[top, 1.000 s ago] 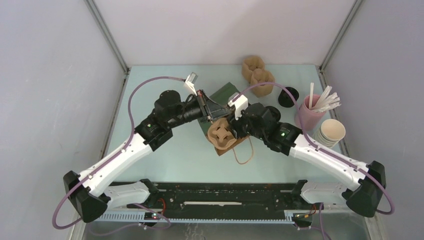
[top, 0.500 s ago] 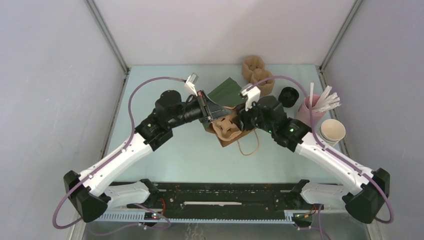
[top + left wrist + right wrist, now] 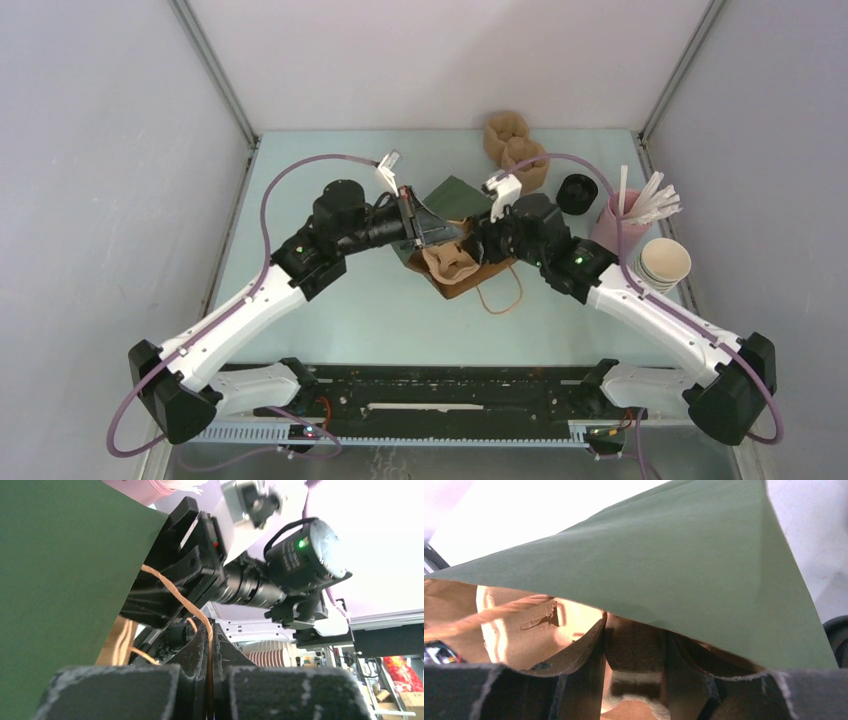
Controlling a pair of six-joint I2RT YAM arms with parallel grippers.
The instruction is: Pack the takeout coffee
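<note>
The takeout coffee (image 3: pixel 575 192), showing its round black lid, stands at the back right, apart from both grippers. A green paper bag (image 3: pixel 452 194) stands tilted at the table's middle. My left gripper (image 3: pixel 420 226) is shut on the bag's orange twine handle (image 3: pixel 208 639) and holds the mouth up; the bag's green wall (image 3: pixel 60 570) fills the left of that view. My right gripper (image 3: pixel 480 247) is shut on the wall of a brown pulp cup carrier (image 3: pixel 449 263) at the bag's mouth. In the right wrist view the fingers (image 3: pixel 589 655) pinch the carrier wall (image 3: pixel 636 647) under the green bag (image 3: pixel 684 575).
A pink cup of white straws (image 3: pixel 620 228) and a nested stack of lidless paper cups (image 3: pixel 660 265) stand at the right edge. Two spare pulp carriers (image 3: pixel 515 145) lie at the back. The bag's other handle loop (image 3: pixel 505 292) hangs out over the table.
My right gripper has kept the carrier at the bag's mouth. The bag has shifted slightly. The left gripper has held the handle almost still.
</note>
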